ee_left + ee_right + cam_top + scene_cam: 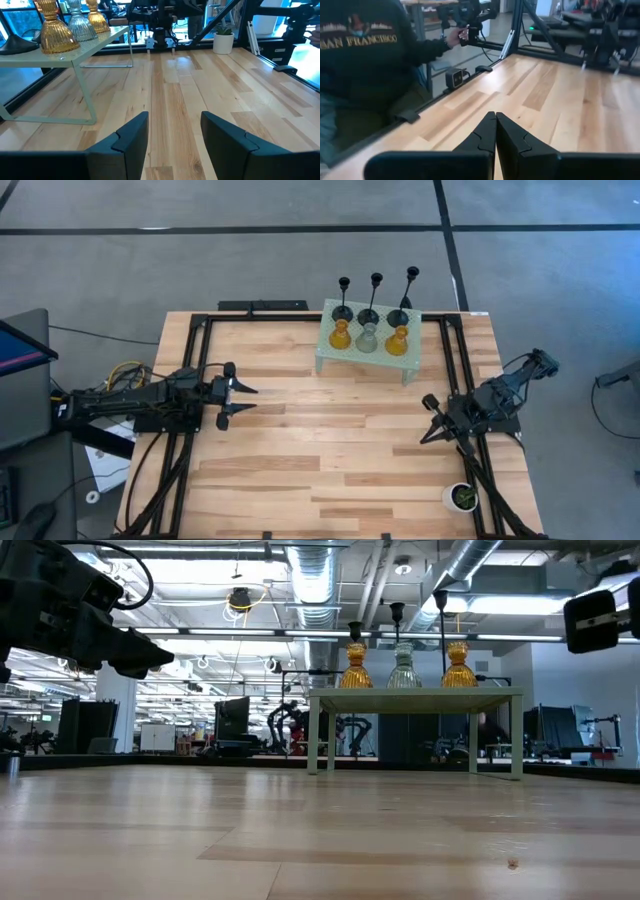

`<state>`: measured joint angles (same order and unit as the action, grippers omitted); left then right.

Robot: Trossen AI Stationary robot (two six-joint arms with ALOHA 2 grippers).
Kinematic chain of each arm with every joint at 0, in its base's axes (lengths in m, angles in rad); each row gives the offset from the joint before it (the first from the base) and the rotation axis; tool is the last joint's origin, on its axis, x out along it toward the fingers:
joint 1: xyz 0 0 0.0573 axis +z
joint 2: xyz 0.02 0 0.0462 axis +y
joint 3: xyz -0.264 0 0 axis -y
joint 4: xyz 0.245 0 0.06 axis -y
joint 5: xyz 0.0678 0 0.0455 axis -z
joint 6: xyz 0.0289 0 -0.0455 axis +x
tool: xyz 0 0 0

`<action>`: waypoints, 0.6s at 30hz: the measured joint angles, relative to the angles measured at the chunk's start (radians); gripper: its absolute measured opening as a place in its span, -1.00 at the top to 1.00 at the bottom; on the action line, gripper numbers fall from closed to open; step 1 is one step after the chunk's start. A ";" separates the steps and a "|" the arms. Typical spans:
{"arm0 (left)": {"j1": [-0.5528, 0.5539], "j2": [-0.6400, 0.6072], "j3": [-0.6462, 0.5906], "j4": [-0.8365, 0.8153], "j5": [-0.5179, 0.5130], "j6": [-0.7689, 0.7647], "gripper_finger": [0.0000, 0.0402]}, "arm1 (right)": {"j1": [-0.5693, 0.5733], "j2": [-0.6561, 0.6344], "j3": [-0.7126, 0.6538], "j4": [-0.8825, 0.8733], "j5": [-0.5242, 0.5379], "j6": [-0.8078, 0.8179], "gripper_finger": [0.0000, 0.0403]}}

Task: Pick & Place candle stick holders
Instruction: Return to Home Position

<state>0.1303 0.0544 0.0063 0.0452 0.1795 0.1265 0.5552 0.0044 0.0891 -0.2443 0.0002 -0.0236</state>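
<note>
High view, and we count all six candle stick holders on the little pale green shelf at the back edge of the table. Three black ones stand in the back row, and in front of them are two amber ones with the grey-green one between them. We see no holder down on the wood, so we reckon the placing part is done and the step in hand is just parking the arms. The left gripper hovers over the left side of the table, well apart from the shelf, fingers spread with nothing between them. The right gripper sits by the right edge, not far from the small white plant pot, fingers pressed together and empty. For the next move we'd say it calls for no grasp at all, only folding both arms to rest while keeping clear of the shelf, since those thin black stems look easy to tip.
</note>
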 joint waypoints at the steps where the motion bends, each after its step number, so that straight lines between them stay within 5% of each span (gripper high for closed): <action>1: 0.000 0.000 0.000 0.000 0.000 0.000 0.10 | 0.000 0.000 0.000 0.000 0.000 -0.033 1.00; 9: 0.000 0.000 0.000 -0.003 0.000 0.000 0.10 | -0.054 0.000 0.001 -0.007 0.025 -0.167 1.00; 18: 0.000 0.000 0.000 -0.001 0.000 -0.002 0.10 | -0.115 0.002 0.001 -0.007 0.026 -0.006 1.00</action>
<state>0.1303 0.0544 0.0063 0.0440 0.1795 0.1242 0.4401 0.0063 0.0902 -0.2516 0.0257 -0.0299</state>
